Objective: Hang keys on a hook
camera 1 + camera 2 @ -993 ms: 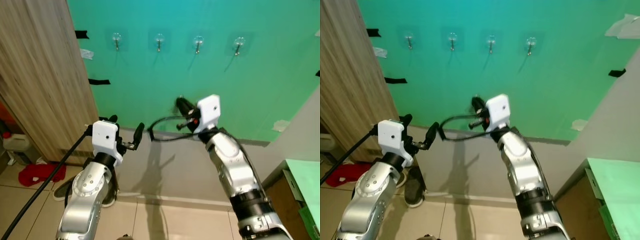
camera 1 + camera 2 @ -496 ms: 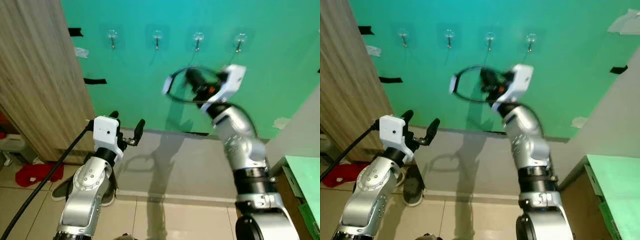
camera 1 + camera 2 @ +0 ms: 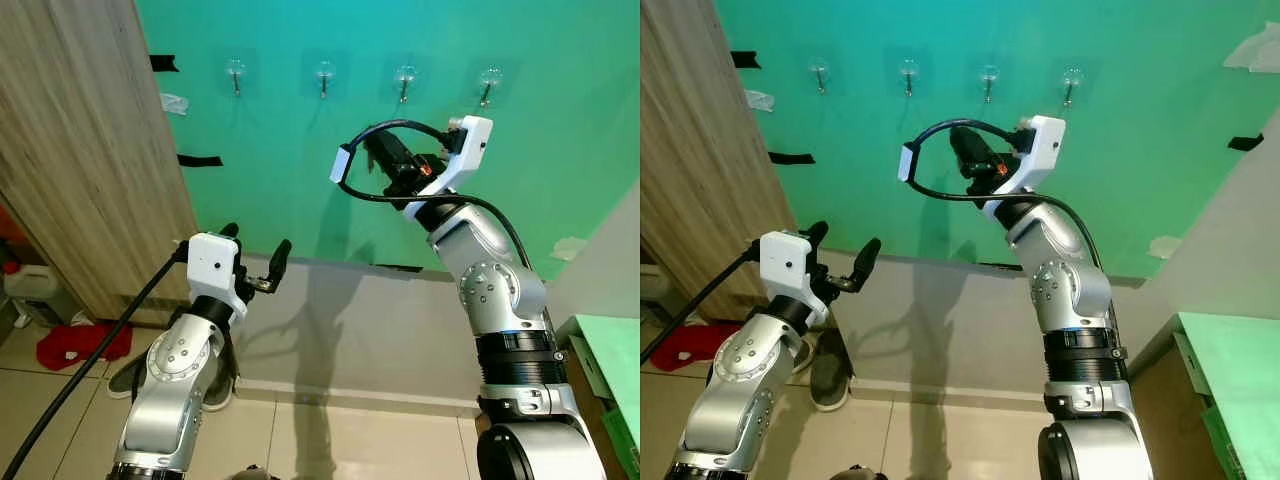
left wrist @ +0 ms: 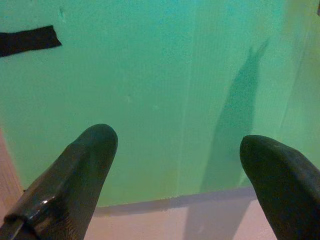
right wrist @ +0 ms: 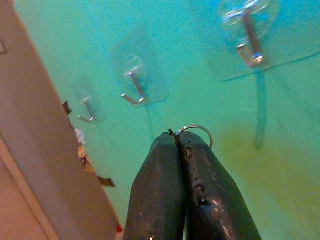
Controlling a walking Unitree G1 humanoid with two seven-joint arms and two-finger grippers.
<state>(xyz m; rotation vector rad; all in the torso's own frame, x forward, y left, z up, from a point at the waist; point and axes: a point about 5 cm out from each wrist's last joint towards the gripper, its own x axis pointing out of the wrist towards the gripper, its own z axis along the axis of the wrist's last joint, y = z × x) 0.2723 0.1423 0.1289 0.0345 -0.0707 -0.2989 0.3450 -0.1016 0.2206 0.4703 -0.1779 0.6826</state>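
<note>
A row of clear stick-on hooks with metal prongs (image 3: 324,75) runs along the green wall (image 3: 290,200). My right gripper (image 3: 380,152) is raised close to the wall, below and between the second hook and the third hook (image 3: 405,78). Its fingers (image 5: 170,200) are shut on the keys, of which a small metal key ring (image 5: 196,131) pokes out at the tips and a key hangs below. In the right wrist view three hooks lie ahead, the nearest hook (image 5: 248,42) largest. My left gripper (image 3: 254,242) is held low, open, with nothing between its fingers (image 4: 75,170).
A wooden panel (image 3: 80,150) stands at the left against the wall. Black tape strips (image 3: 198,162) stick to the wall. On the floor lie a red cloth (image 3: 75,345) and a shoe (image 3: 125,375). A green-topped box (image 3: 610,350) is at the right.
My right arm has swung up from waist height to just below the hooks, carrying the keys. The left arm has stayed where it was.
</note>
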